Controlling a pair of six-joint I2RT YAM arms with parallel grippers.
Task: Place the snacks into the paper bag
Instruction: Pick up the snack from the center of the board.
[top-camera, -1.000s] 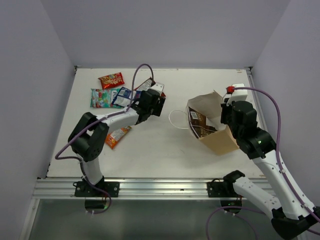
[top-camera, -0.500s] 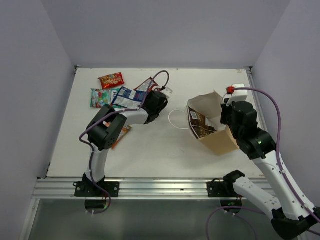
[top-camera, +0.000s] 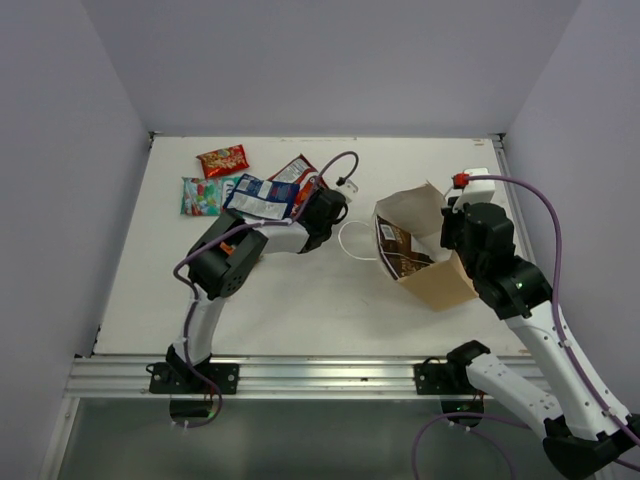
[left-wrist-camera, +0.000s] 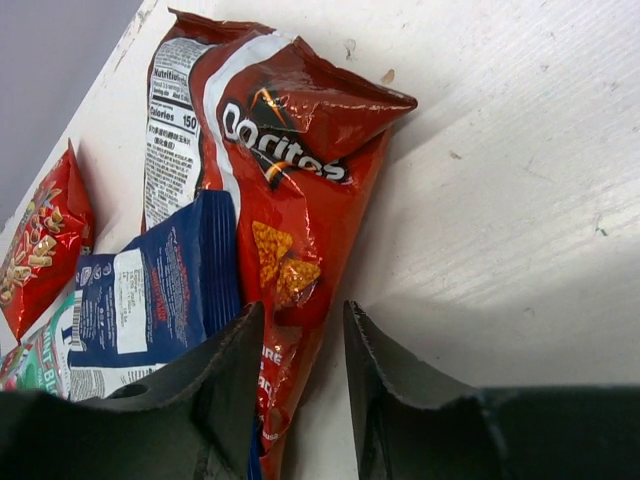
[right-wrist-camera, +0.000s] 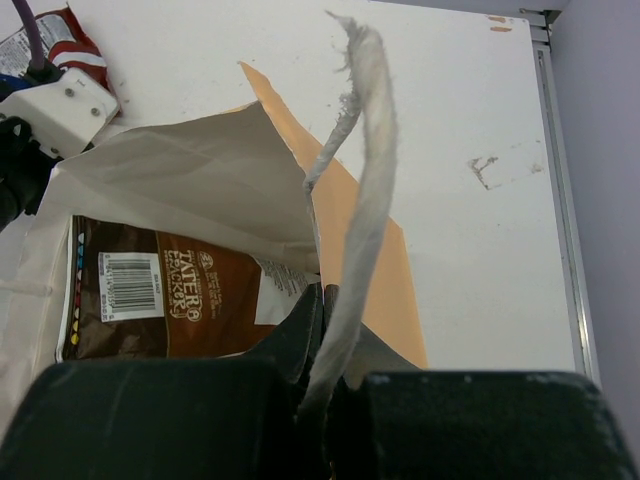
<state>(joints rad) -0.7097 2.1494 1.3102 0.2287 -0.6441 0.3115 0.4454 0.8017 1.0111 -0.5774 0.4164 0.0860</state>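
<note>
My left gripper (top-camera: 314, 192) is open, and its jaws (left-wrist-camera: 300, 335) stand astride the narrow end of a red Doritos packet (left-wrist-camera: 290, 130), which lies flat on the table (top-camera: 295, 170). Beside it lie a blue-white packet (top-camera: 262, 197) (left-wrist-camera: 160, 285), a red packet (top-camera: 222, 160) (left-wrist-camera: 40, 250) and a teal-green packet (top-camera: 198, 196). The tan paper bag (top-camera: 440, 285) lies on its side at the right, mouth towards the packets, with a dark brown packet (top-camera: 400, 250) (right-wrist-camera: 160, 300) inside. My right gripper (top-camera: 452, 235) (right-wrist-camera: 322, 300) is shut on the bag's upper wall (right-wrist-camera: 370, 250), next to a white cord handle (right-wrist-camera: 365, 150).
The bag's other white cord handle (top-camera: 350, 240) loops on the table between the left gripper and the bag's mouth. The left arm's elbow (top-camera: 232, 262) hangs low over the table where an orange packet lay. Walls close the table on the left, back and right.
My left arm has swung right, its elbow now over the orange packet. The blue-white packet has come into full view, and more of the Doritos packet shows. The right arm and bag have not moved.
</note>
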